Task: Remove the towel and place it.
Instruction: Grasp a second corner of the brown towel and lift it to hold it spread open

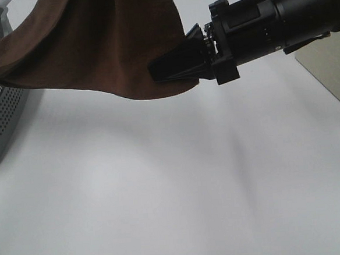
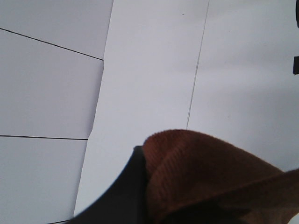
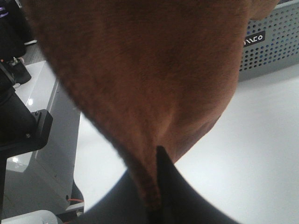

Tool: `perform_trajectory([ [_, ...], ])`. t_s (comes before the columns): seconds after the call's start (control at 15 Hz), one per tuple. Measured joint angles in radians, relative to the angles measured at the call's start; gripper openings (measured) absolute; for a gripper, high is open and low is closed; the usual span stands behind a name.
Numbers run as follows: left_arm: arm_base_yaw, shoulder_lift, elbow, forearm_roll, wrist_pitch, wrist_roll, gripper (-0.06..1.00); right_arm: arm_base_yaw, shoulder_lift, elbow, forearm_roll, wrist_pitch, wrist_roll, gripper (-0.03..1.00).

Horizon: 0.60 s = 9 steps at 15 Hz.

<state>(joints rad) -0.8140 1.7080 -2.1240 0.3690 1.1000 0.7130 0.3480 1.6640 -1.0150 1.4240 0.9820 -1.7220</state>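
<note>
Brown towel (image 1: 94,45) aloft over counter (image 1: 192,190), right gripper (image 1: 180,65) and left gripper (image 2: 154,200) jaws both clamped on it, tail over grey basket (image 1: 0,116) at 9 o'clock

A grey perforated basket (image 1: 0,116) stands at the left edge of the white table (image 1: 175,209).
</note>
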Motion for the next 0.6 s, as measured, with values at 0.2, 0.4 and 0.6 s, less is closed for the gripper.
perform_trajectory([
  [0.2,0.000,0.000,0.000,0.000,0.000,0.000,0.00,0.000,0.000,-0.001,0.025,-0.029,0.149,0.01],
  [0.4,0.000,0.000,0.000,0.000,0.000,0.000,0.00,0.000,-0.002,-0.078,-0.115,-0.070,0.483,0.01],
  [0.6,0.002,0.000,0.000,0.000,-0.049,-0.001,0.00,0.000,-0.036,-0.307,-0.527,-0.032,0.986,0.01],
])
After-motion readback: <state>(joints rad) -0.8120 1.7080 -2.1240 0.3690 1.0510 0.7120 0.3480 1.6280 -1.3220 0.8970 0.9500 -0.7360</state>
